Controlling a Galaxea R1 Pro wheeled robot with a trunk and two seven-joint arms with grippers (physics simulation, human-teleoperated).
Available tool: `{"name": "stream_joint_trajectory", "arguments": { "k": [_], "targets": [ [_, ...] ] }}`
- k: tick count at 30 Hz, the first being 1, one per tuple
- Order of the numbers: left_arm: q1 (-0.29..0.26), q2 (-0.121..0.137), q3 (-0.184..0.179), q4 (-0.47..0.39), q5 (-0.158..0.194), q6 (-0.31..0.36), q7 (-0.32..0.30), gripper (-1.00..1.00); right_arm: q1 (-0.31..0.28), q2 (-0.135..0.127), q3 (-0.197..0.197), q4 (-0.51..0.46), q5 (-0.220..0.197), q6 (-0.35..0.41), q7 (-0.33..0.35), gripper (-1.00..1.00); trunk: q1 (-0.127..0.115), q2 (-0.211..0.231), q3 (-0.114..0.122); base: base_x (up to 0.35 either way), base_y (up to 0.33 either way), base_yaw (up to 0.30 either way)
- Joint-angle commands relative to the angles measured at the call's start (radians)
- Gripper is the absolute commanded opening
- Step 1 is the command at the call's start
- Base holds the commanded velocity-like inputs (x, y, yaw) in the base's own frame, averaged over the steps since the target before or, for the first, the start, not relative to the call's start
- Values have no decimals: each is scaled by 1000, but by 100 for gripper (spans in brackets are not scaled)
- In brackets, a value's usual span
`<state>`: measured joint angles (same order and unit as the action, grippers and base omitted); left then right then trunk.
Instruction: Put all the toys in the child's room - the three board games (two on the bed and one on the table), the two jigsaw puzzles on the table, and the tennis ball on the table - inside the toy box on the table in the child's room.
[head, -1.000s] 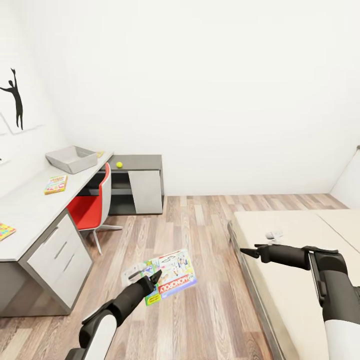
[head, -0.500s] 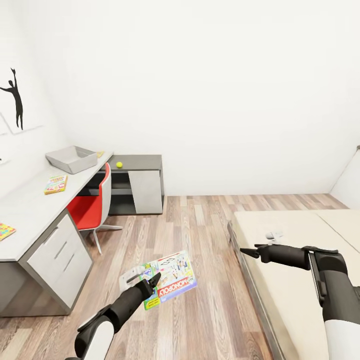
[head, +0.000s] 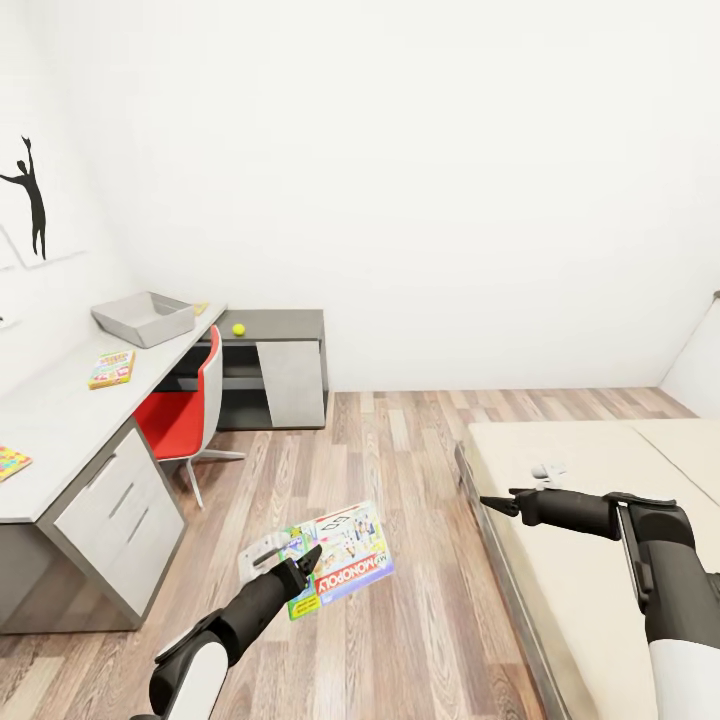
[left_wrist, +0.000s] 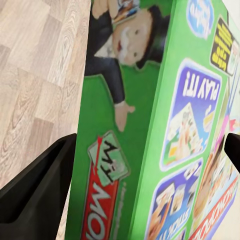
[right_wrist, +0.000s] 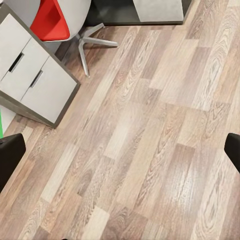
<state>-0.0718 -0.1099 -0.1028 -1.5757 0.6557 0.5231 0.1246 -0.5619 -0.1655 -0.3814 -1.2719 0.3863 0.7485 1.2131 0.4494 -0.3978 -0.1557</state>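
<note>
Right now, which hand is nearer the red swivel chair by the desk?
Left. The left hand, gripping the green Monopoly board game box, is over the floor just in front of the red swivel chair; the right hand is farther off, at the bed's edge.

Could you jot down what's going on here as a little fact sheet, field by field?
Place: child's room, wood-plank floor, bed to the robot's right
Left gripper: jaws shut on a green Monopoly board game, held above the floor
Right gripper: jaws open, nothing held, by the bed's edge
Table: holds the grey toy box, another board game, a jigsaw puzzle
Tennis ball: on the low end of the table, past the red chair
Toy box contents: nothing visible inside
</note>
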Motion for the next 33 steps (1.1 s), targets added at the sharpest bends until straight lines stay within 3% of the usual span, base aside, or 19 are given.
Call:
{"name": "stream_joint_trajectory", "arguments": {
  "k": [1,10,26,33],
  "targets": [
    [-1,0,0,-2,11,4,9,-100,-1,0,-2,-1,9,7,9,100,1,-2,-2,0,0,0],
    [11,15,5,-18,11,12,9,-100,17,-8,3,-24,2,18,10,100,1,-2,-2,83,30,0],
    [20,29,7,-28,11,14,9,-100,33,-15,6,-39,-3,26,2,100,1,-2,-2,282,89,0],
    [-21,41,23,-30,11,37,3,-100,33,-18,3,-46,-4,27,5,100,1,-2,-2,329,21,0]
  ]
}}
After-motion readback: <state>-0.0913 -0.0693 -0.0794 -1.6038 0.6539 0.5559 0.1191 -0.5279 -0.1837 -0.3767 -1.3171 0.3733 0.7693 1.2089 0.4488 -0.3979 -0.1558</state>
